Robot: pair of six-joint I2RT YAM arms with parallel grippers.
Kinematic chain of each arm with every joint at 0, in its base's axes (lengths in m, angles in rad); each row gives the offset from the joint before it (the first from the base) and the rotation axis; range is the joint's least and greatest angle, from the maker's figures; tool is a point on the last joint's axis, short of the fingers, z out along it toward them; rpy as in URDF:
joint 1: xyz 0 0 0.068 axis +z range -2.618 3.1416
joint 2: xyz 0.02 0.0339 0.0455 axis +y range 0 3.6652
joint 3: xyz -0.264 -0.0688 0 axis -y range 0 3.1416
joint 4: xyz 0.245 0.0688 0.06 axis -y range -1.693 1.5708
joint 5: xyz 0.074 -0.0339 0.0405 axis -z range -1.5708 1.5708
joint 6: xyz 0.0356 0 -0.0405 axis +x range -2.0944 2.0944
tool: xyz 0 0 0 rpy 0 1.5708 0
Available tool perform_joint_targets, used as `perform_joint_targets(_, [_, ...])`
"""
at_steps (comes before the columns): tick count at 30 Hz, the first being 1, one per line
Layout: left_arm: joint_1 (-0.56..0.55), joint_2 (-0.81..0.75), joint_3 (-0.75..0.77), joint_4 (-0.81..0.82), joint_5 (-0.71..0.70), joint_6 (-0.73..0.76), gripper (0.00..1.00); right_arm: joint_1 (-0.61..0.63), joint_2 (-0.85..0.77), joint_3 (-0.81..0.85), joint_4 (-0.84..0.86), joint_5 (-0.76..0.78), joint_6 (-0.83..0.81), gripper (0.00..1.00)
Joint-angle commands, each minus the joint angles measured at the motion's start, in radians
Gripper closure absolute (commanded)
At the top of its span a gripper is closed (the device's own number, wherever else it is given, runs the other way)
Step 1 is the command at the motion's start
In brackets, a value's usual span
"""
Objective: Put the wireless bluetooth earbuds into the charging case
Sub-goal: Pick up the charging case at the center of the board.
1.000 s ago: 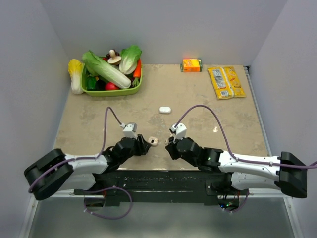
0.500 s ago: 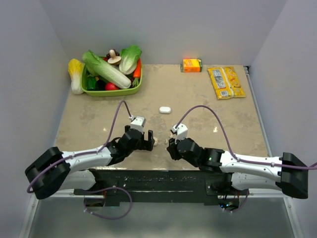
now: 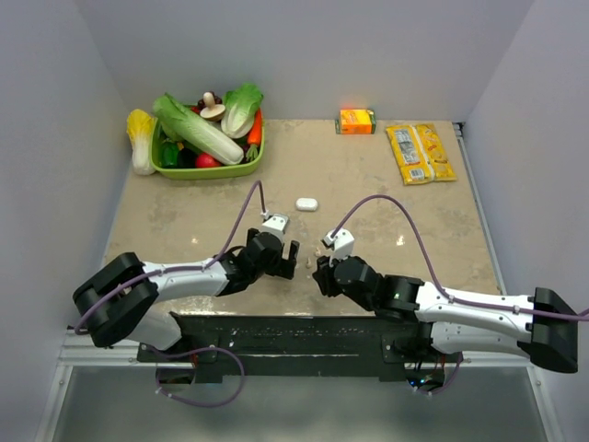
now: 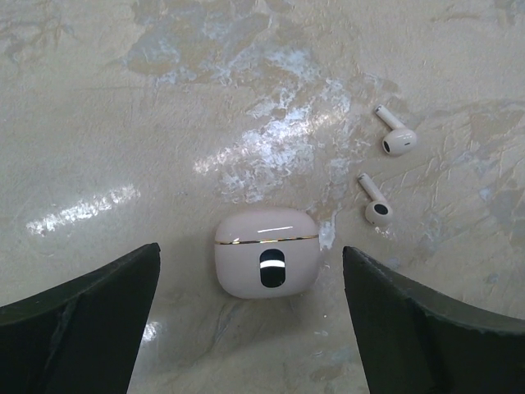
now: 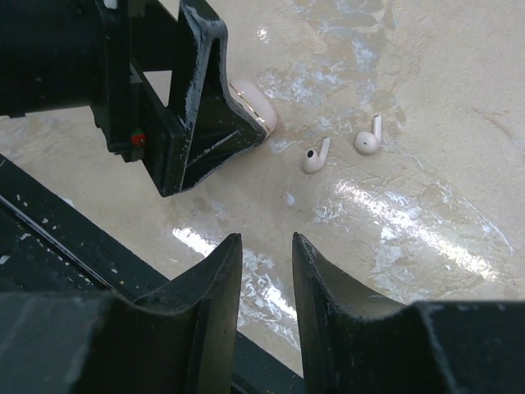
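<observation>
Glossy beige tabletop (image 3: 386,198), charging case (image 4: 267,263), lilac walls (image 3: 304,46)

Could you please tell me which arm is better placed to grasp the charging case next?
Left. The left pincer, open, is lined up with the closed charging case, just ahead of its fingers. The right pincer, only narrowly open, faces the two loose earbuds, with the left pincer between it and the case.
</observation>
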Motion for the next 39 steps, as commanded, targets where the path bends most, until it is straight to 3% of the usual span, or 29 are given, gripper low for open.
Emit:
perform_joint_targets(1, [-0.014,0.033,0.038,-0.008,-0.025,0.023,0.06,0.002,-0.042,0.037,-0.01,0.037,0.004,0.65])
perform_joint_targets(18, [-0.071,0.156,0.108,-0.051,-0.107,0.017,0.14,0.002,-0.094,0.037,-0.05,0.062,0.002,0.64])
perform_joint_targets(26, [-0.071,0.156,0.098,-0.068,-0.113,-0.003,0.29,0.001,-0.106,0.026,-0.055,0.066,0.004,0.64])
perform_joint_targets(35, [-0.086,0.188,0.102,-0.096,-0.134,-0.032,0.29,0.002,-0.126,0.021,-0.064,0.072,0.004,0.63])
perform_joint_targets(37, [-0.09,0.193,0.104,-0.099,-0.137,-0.035,0.31,0.002,-0.128,0.02,-0.066,0.071,0.004,0.63])
perform_joint_targets(39, [-0.092,0.19,0.102,-0.099,-0.139,-0.037,0.4,0.002,-0.128,0.018,-0.067,0.072,0.005,0.63])
